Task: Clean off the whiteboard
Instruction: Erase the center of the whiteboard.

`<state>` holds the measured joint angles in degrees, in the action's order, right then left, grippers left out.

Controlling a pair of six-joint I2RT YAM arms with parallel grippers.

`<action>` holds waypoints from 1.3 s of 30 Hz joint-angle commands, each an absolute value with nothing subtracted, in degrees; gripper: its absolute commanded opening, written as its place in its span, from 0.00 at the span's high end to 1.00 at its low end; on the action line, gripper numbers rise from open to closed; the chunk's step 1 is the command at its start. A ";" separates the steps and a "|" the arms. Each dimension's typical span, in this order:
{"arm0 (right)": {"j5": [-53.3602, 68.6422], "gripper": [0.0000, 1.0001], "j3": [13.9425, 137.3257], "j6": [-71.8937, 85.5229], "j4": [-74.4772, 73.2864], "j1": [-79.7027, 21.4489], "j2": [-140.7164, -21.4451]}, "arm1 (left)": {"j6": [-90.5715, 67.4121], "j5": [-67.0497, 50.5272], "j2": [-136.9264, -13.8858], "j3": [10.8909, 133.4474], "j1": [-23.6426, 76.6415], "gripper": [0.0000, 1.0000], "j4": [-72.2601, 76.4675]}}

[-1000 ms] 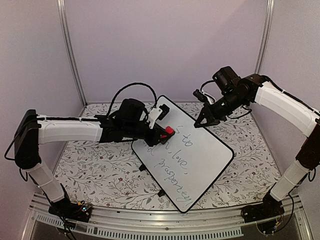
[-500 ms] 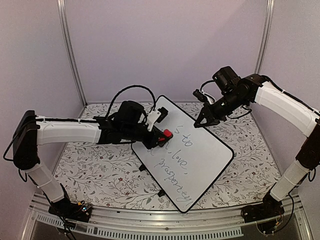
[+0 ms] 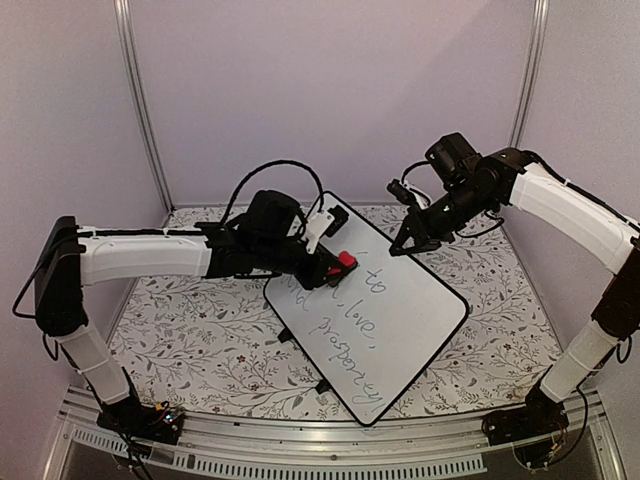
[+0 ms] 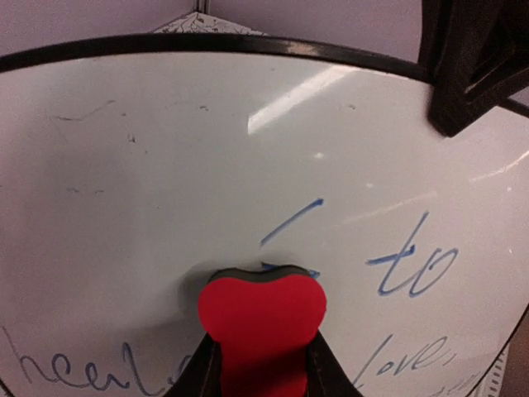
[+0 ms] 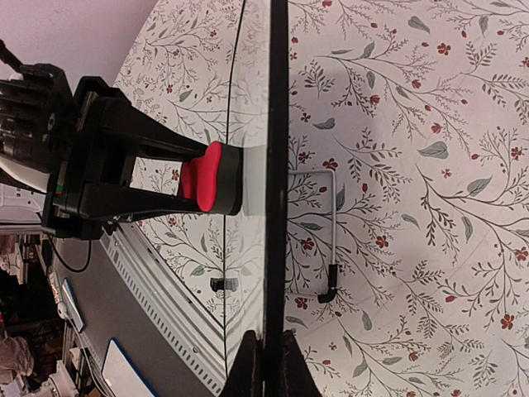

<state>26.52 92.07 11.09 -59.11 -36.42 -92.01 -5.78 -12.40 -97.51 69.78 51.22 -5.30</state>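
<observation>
Left fingers (image 3: 328,270) are closed tight on the red eraser (image 4: 263,318), its dark felt face pressed flat to the whiteboard (image 3: 400,320). Right fingers (image 3: 406,244) pinch the board's thin black rim at its far right edge. The glossy board sits mid-way across the floral worktop (image 3: 200,340), long axis running far-left to near-right. Cursive handwriting (image 4: 412,266) spreads right and nearward of the eraser, closest to the left arm.

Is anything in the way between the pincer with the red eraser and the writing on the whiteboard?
Nothing visible is. The left pincer holds a small red eraser block pressed on the large flat white whiteboard, right beside the blue handwriting.
</observation>
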 commanded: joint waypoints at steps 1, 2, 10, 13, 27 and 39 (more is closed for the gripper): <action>31.55 1.00 93.52 5.84 -56.91 -39.73 -91.91 | -4.43 -12.58 -101.31 72.45 52.74 1.00 -5.86; 31.55 1.00 93.52 5.83 -56.91 -39.73 -91.93 | -4.26 -12.49 -101.48 72.89 52.74 1.00 -6.01; 31.64 1.00 93.60 5.80 -56.83 -39.73 -92.02 | -3.01 -11.80 -103.19 76.45 52.75 1.00 -7.11; 31.73 1.00 93.65 5.80 -56.80 -39.73 -92.02 | -2.64 -11.79 -103.69 77.58 52.75 1.00 -7.54; 31.64 1.00 93.78 5.87 -56.91 -39.73 -92.10 | -2.42 -11.79 -103.86 78.52 52.74 1.00 -8.14; 31.82 1.00 93.78 5.72 -56.79 -39.73 -92.37 | -5.19 -11.36 -100.81 68.58 52.76 1.00 -5.46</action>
<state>26.44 92.07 11.07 -59.09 -36.45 -92.07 -3.64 -12.40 -99.31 72.20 51.66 -1.39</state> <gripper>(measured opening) 0.034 0.253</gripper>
